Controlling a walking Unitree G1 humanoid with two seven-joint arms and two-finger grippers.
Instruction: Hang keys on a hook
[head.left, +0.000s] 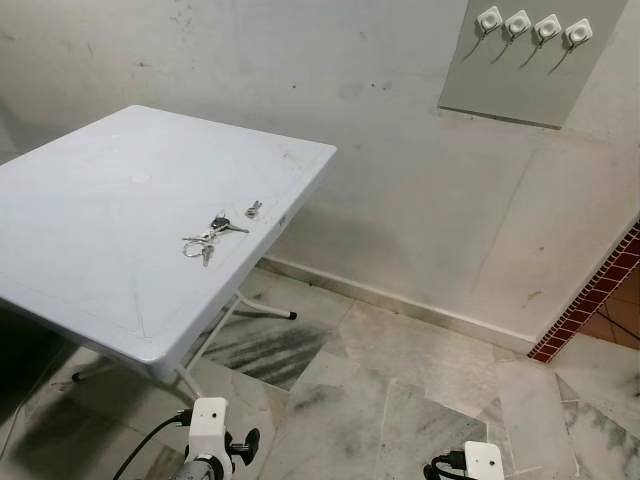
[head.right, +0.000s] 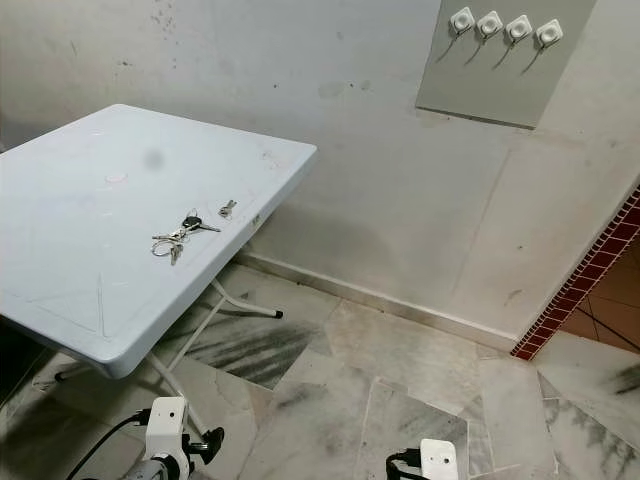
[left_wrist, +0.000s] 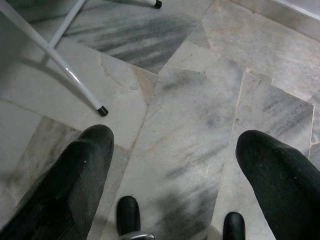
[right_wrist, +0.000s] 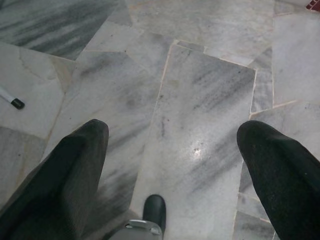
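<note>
A bunch of keys (head.left: 210, 236) on a ring lies near the right edge of a white folding table (head.left: 100, 240), with a small separate key (head.left: 254, 208) just beyond it. High on the wall a grey board (head.left: 530, 70) carries a row of several white hooks (head.left: 531, 28). Both arms hang low at the picture's bottom edge, far below the table top. My left gripper (left_wrist: 175, 145) is open above the marble floor, nothing between its fingers. My right gripper (right_wrist: 172, 137) is likewise open over bare floor.
The table's thin white legs (head.left: 215, 335) with black feet stand on grey-veined marble floor (head.left: 400, 400). A white skirting runs along the wall. A red brick edge (head.left: 590, 295) rises at the right. Open floor lies between the table and the hook wall.
</note>
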